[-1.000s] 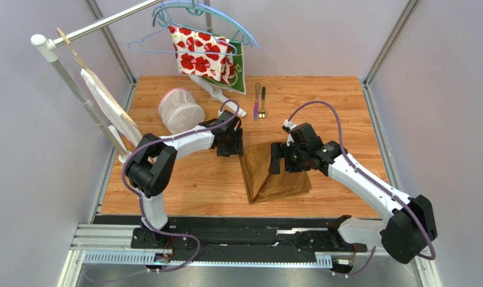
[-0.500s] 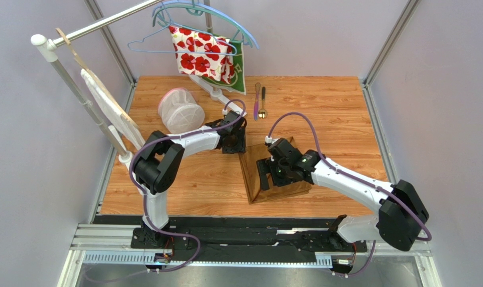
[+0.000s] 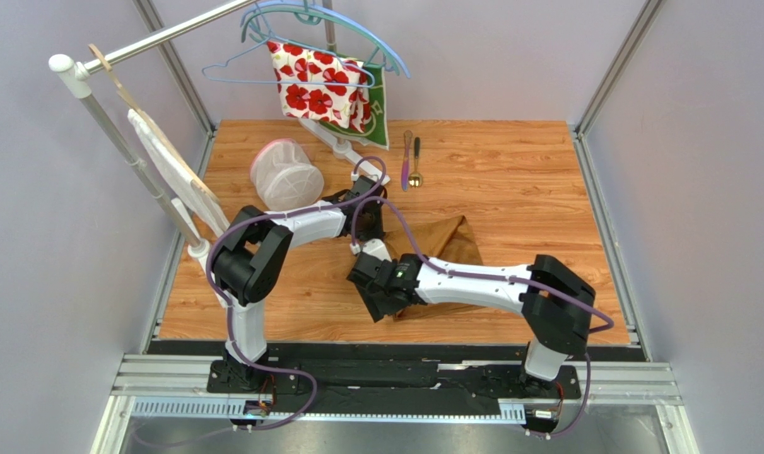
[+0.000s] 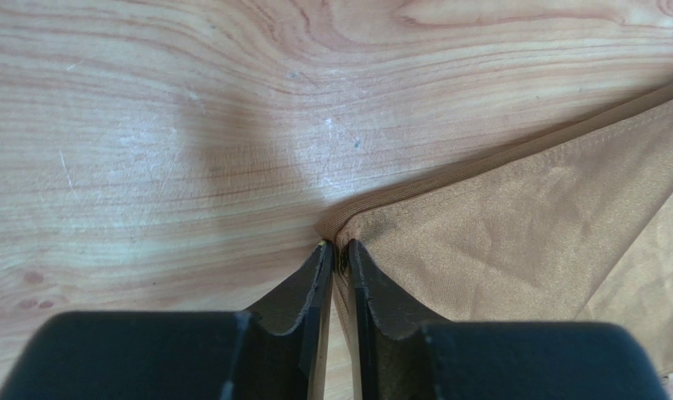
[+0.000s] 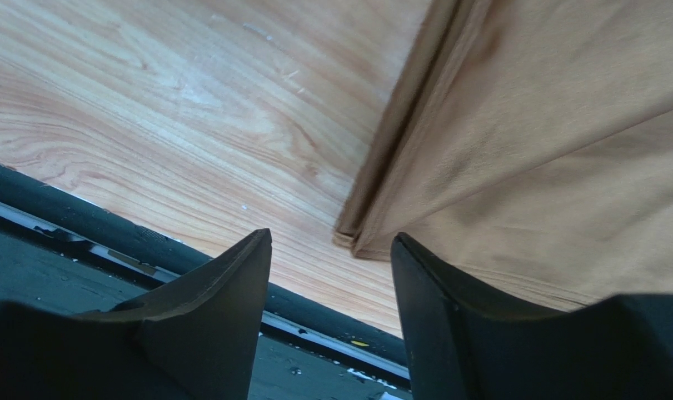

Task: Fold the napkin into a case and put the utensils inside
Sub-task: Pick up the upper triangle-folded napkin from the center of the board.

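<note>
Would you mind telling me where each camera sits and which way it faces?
Top external: above and behind the bases, looking down on the table; left arm and right arm show.
Left wrist: looks down past the left gripper, shut on a napkin corner.
Right wrist: looks past the open right gripper at the napkin's folded corner.
All three share the napkin.

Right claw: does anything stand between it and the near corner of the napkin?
Nothing visible does. The right claw is open, and the folded corner of the napkin lies right at the gap between its fingertips, with only bare table beside it.
</note>
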`<state>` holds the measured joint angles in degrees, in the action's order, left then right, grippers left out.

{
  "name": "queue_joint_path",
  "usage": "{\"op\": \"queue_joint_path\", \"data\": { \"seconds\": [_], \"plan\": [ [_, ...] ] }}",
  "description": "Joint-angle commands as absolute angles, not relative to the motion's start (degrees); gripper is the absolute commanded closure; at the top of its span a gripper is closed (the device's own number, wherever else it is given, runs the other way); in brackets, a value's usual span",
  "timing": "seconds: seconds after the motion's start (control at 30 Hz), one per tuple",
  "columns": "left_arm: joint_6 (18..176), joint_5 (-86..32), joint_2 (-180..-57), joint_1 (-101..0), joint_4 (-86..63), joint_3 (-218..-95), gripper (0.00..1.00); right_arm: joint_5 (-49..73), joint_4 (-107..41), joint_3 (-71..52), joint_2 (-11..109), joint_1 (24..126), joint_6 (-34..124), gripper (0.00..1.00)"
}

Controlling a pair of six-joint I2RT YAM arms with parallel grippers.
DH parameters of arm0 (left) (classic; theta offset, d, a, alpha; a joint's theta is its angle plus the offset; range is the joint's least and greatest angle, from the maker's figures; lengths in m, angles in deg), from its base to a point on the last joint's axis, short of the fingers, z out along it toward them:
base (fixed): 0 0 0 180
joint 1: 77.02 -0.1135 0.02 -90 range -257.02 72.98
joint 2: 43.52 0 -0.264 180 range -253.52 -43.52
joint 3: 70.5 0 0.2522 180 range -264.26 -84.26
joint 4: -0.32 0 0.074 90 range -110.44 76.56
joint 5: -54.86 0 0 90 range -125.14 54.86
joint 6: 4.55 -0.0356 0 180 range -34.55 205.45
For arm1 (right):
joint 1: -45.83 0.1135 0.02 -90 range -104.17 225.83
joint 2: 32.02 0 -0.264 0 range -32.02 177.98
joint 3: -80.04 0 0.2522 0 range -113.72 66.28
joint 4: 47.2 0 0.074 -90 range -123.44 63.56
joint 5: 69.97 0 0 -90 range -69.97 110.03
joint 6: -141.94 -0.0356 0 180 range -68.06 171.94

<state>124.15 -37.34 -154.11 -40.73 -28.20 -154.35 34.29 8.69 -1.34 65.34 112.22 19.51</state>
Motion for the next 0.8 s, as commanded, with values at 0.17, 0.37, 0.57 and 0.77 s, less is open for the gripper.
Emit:
{"op": "queue_joint_path", "data": {
  "seconds": [0.17,0.37,0.57,0.77],
  "plan": [
    [123.2,-33.0,-154.4,-41.6,-25.5,-151.0,0.9,40.3,11.4,-4.5,69.3,115.9,14.5,0.54],
    [123.8,-32.1,-154.4,-42.0,-24.9,-150.5,1.0,40.2,10.4,-3.3,71.4,116.1,13.6,0.55],
    [123.7,-31.9,-153.7,-42.0,-24.9,-150.3,1.0,41.1,9.5,-2.2,72.4,116.1,13.8,0.57],
    [123.6,-32.1,-153.2,-42.0,-25.1,-150.0,1.0,41.5,8.0,-0.6,72.5,115.9,13.6,0.6]
  ]
}}
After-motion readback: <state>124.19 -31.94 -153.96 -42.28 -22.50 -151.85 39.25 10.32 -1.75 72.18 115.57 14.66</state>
